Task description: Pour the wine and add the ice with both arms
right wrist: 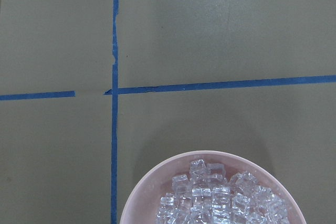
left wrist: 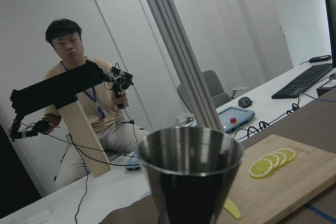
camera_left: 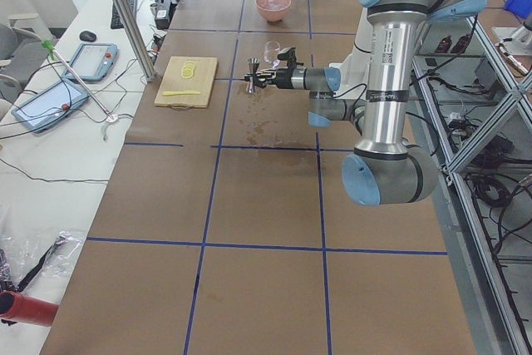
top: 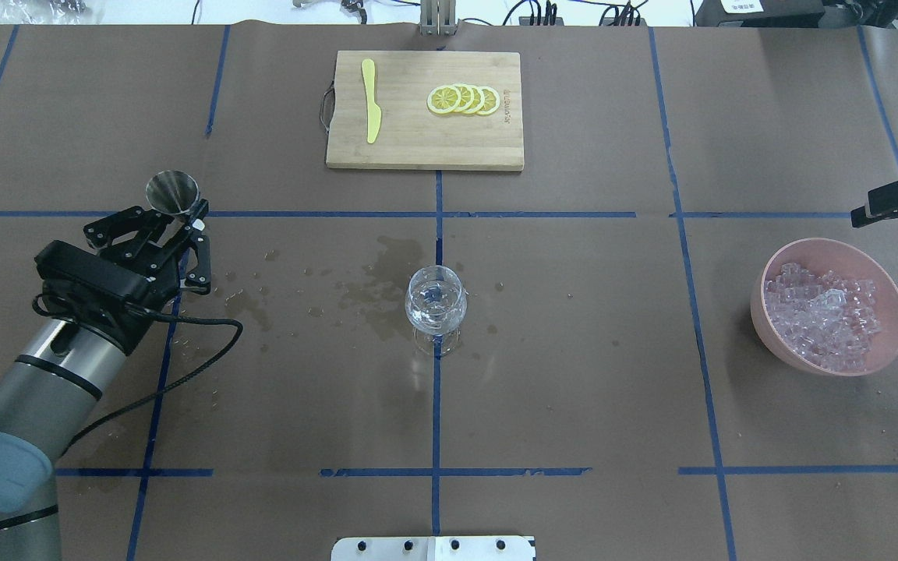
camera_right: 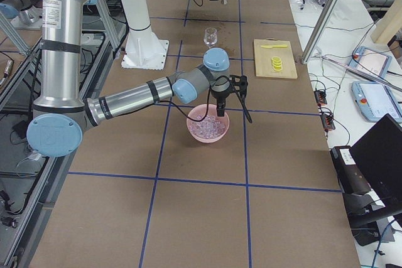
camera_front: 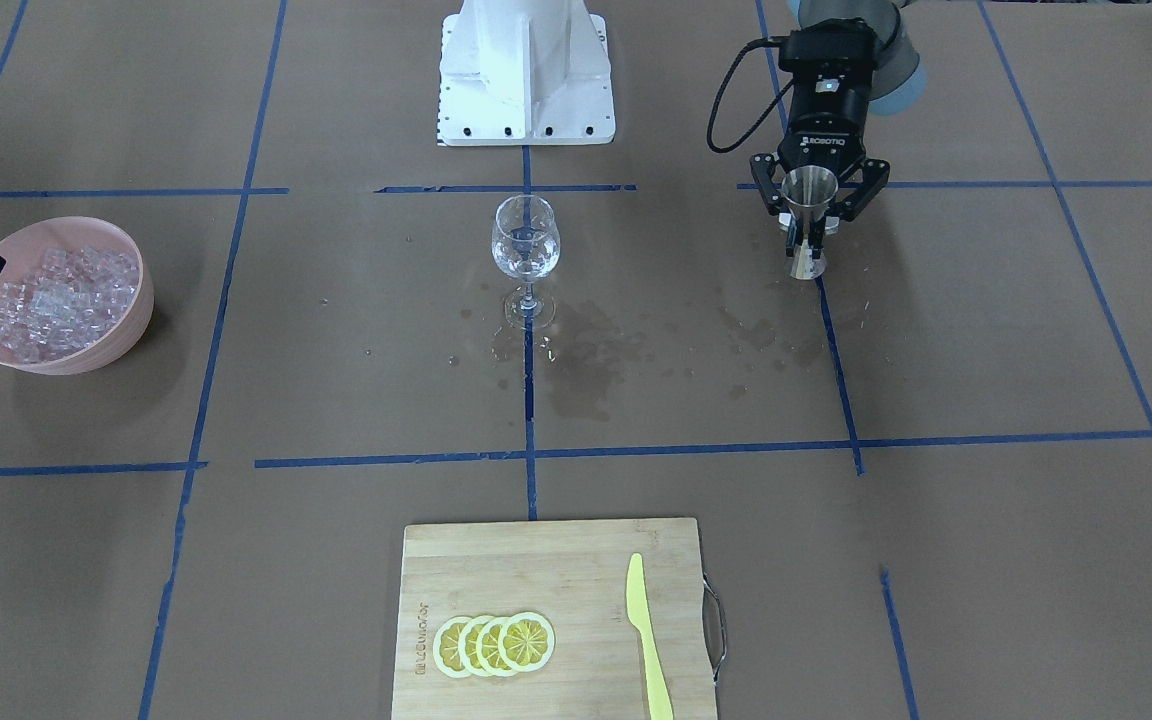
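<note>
Two grippers on my feed. Left gripper (camera_front: 808, 230) clamped on one steel jigger (camera_front: 809, 188), upright, toward table (top: 574, 389) left end. Right gripper (top: 897, 201) just beside one pink bowl (top: 765, 327) near table's right end; can't tell if open or closed. Ice (top: 823, 315) heaped in bowl, cubes too many to count. One wine glass (top: 435, 300) mid-table. Four lemon slices (top: 464, 99) and one yellow knife (top: 371, 101) on one board (top: 418, 148) at far edge.
</note>
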### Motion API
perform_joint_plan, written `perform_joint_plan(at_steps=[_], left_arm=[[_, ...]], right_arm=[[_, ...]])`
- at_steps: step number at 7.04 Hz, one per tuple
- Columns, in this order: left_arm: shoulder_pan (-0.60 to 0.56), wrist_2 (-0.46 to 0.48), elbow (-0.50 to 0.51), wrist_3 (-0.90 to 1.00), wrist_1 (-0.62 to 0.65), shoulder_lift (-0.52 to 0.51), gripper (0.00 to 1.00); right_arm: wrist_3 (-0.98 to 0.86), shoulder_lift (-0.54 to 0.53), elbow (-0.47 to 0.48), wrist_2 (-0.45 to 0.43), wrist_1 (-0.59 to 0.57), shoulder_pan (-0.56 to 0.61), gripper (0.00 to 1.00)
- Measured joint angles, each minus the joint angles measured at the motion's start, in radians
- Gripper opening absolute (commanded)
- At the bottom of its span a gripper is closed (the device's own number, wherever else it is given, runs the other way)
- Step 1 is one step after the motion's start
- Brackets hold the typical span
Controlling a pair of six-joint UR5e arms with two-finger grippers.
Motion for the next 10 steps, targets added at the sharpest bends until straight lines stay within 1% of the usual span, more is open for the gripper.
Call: perform_joint_plan(at_steps=[1, 2, 4, 5, 7, 10], left_arm=[[-0.024, -0.046, -0.009, -0.048, 0.000, 0.049, 0.00], [-0.035, -0.064, -0.014, -0.121, 0.000, 0.096, 0.00], [-0.043, -0.070, -0.053, -0.257, 0.000, 0.191, 0.00], [-0.055, -0.071, -0.076, -0.301, -0.002, 0.217, 0.00], [-0.079, -0.074, -0.096, -0.336, -0.006, 0.232, 0.00], [-0.085, -0.074, -0.103, -0.341, -0.005, 0.240, 0.00]], right_arm=[[0.001, 0.000, 0.000, -0.001, 0.000, -0.005, 1.00], [0.001, 0.000, 0.000, -0.005, 0.000, -0.011, 1.00], [0.009, -0.009, 0.001, -0.049, 0.001, -0.041, 1.00], [0.027, -0.019, 0.001, -0.079, 0.019, -0.066, 1.00], [0.084, -0.069, 0.000, -0.168, 0.118, -0.140, 1.00], [0.127, -0.104, -0.018, -0.255, 0.178, -0.229, 1.00]])
